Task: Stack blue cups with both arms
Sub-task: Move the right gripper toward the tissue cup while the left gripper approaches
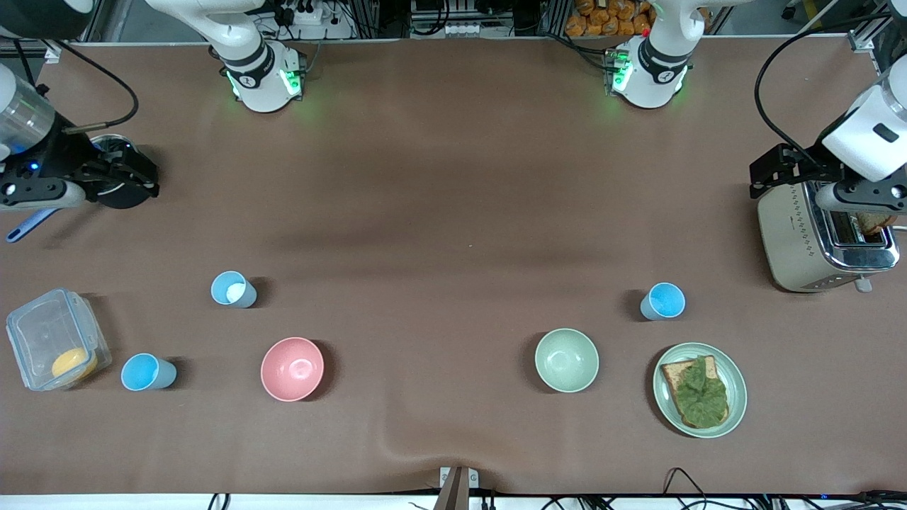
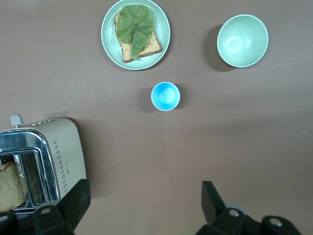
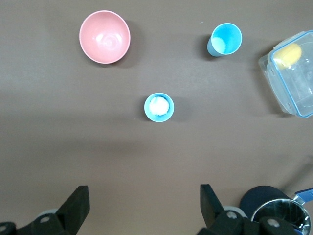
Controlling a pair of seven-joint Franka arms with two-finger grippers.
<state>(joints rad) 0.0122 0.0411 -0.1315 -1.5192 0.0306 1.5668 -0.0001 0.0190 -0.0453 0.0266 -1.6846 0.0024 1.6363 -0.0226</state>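
Note:
Three blue cups stand upright on the brown table. A paler cup with a whitish inside [image 1: 233, 289] [image 3: 159, 107] and a bright sky-blue cup [image 1: 147, 372] [image 3: 225, 39] are toward the right arm's end. Another bright sky-blue cup [image 1: 663, 301] [image 2: 165, 96] is toward the left arm's end. My right gripper [image 1: 131, 177] [image 3: 144, 203] is open and empty, high over the table's right-arm end, beside a black pot. My left gripper [image 1: 776, 166] [image 2: 145, 200] is open and empty, high beside the toaster.
A pink bowl [image 1: 292, 368] and a pale green bowl [image 1: 566, 360] sit between the cups. A plate with toast and lettuce [image 1: 737, 397], a toaster [image 1: 801, 241], a clear container [image 1: 42, 333] and a black pot [image 1: 112, 146] stand near the table's ends.

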